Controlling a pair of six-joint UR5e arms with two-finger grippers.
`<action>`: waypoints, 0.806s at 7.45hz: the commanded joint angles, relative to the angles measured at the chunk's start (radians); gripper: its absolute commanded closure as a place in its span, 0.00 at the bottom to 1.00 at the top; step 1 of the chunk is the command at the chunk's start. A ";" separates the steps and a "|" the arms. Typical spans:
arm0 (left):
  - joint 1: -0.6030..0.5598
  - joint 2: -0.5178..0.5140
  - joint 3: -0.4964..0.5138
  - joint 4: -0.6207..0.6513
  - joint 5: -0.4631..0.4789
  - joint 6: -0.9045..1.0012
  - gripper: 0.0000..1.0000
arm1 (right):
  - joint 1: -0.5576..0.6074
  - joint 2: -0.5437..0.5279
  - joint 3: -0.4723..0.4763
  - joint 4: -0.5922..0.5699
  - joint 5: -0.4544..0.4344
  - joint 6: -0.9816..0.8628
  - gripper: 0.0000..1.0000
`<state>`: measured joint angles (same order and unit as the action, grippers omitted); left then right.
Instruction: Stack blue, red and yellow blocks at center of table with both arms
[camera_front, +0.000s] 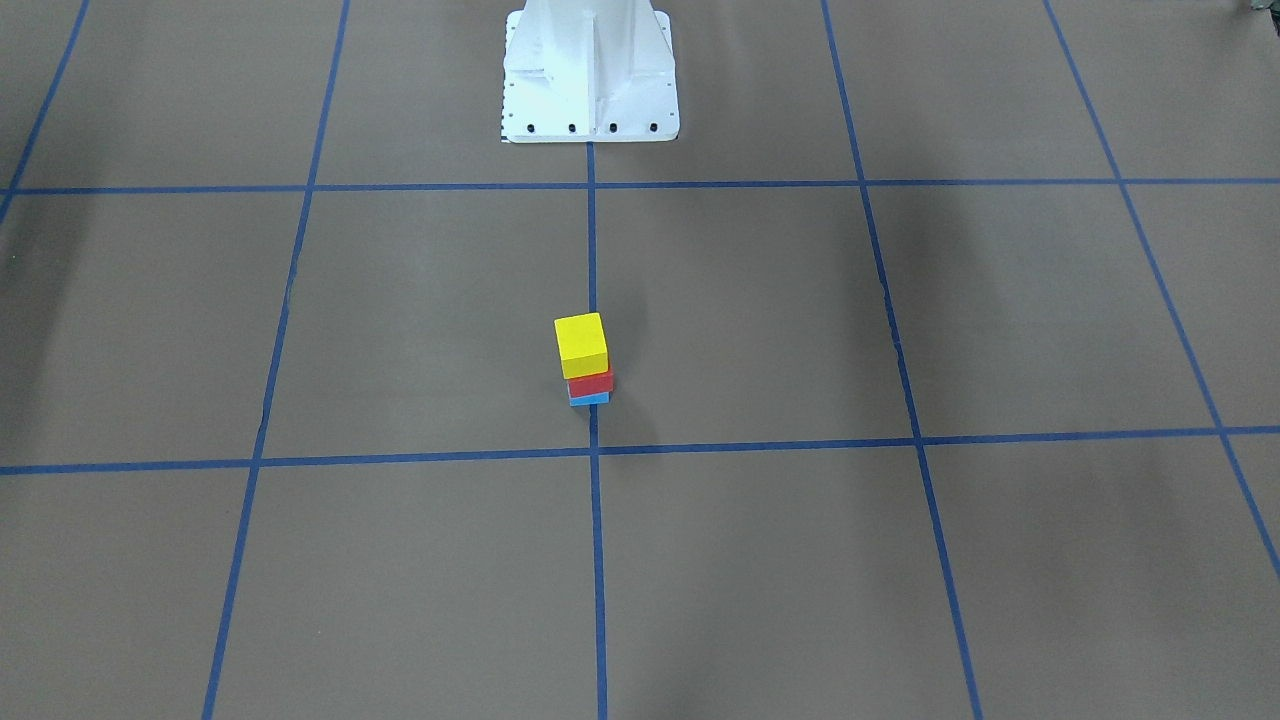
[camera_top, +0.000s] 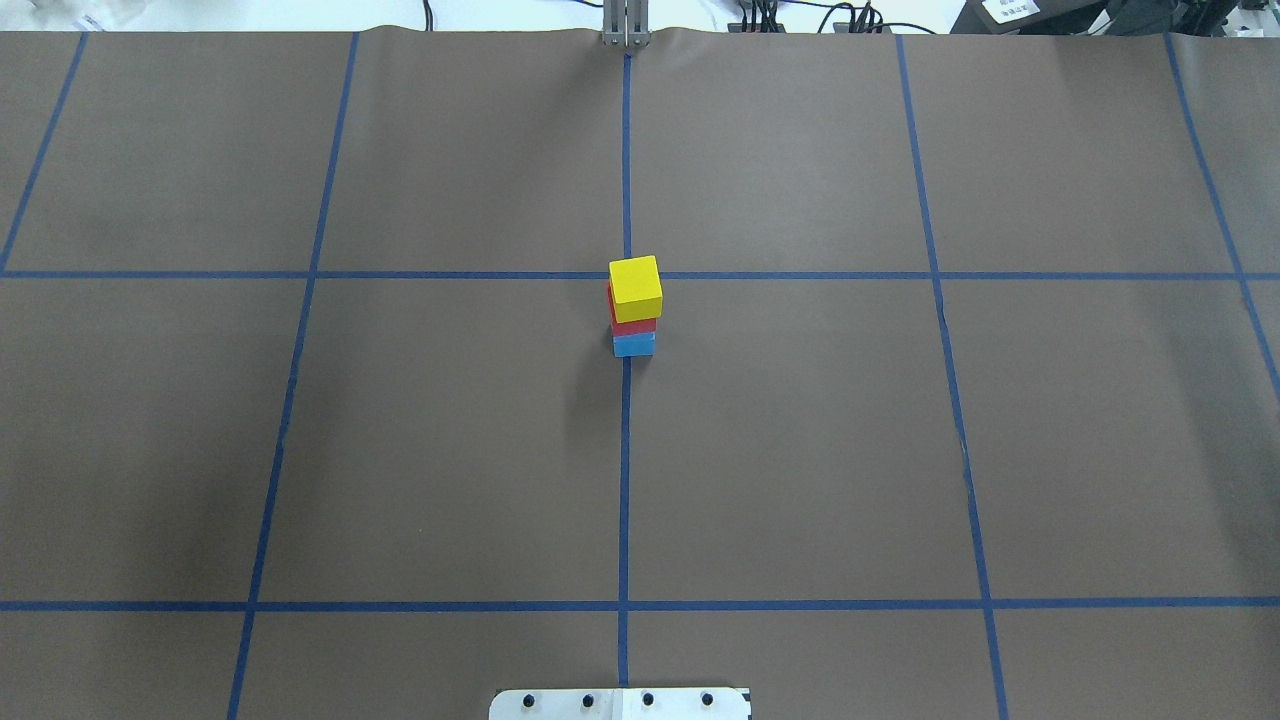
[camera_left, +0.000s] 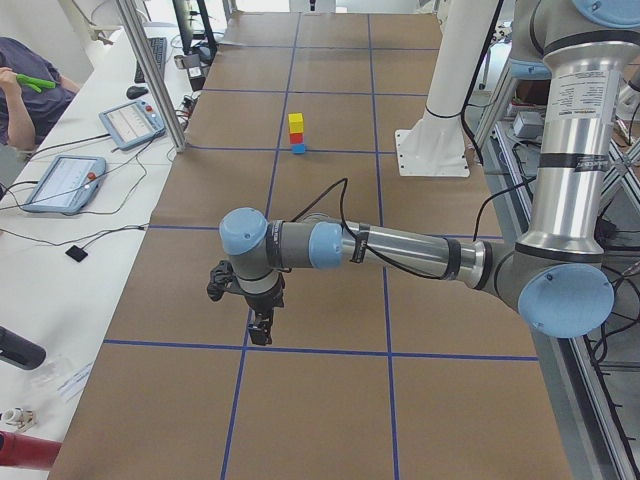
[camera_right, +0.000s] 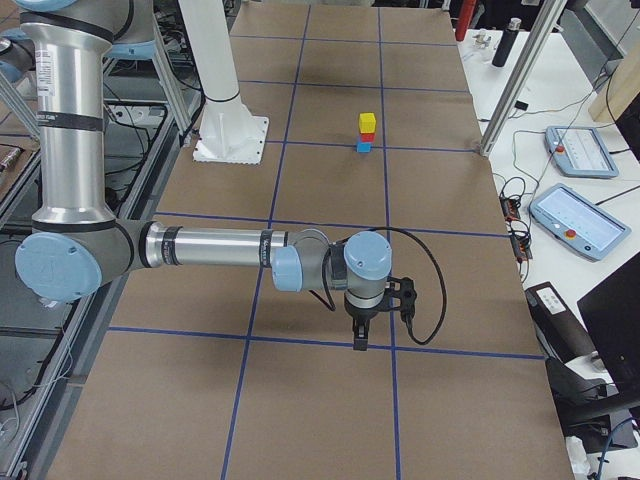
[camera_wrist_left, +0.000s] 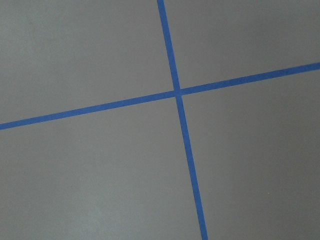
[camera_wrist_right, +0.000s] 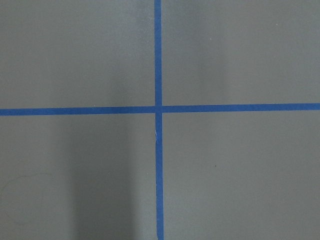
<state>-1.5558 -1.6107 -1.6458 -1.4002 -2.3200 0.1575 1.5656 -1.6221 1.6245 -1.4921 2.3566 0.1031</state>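
A stack stands at the table's center on the middle blue line: a blue block at the bottom, a red block on it, a yellow block on top, slightly turned. The stack also shows in the front-facing view, with yellow block, red block and blue block. My left gripper shows only in the exterior left view, far from the stack, pointing down above the table; I cannot tell its state. My right gripper shows only in the exterior right view, likewise far away; state unclear.
The robot's white base stands at the table's robot-side edge. Blue tape lines grid the brown table. Both wrist views show only tape crossings. Tablets and cables lie on side benches, where a person sits.
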 joint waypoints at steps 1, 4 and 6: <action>-0.009 0.005 0.011 -0.003 -0.028 0.000 0.00 | 0.013 -0.013 -0.002 0.003 0.020 0.000 0.00; -0.009 0.005 0.012 -0.003 -0.027 0.000 0.00 | 0.039 -0.013 0.009 0.001 0.016 0.001 0.00; -0.009 0.003 0.011 -0.003 -0.027 0.000 0.00 | 0.040 -0.010 0.012 -0.002 0.016 0.006 0.00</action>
<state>-1.5646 -1.6070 -1.6345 -1.4036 -2.3471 0.1580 1.6032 -1.6335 1.6336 -1.4930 2.3733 0.1065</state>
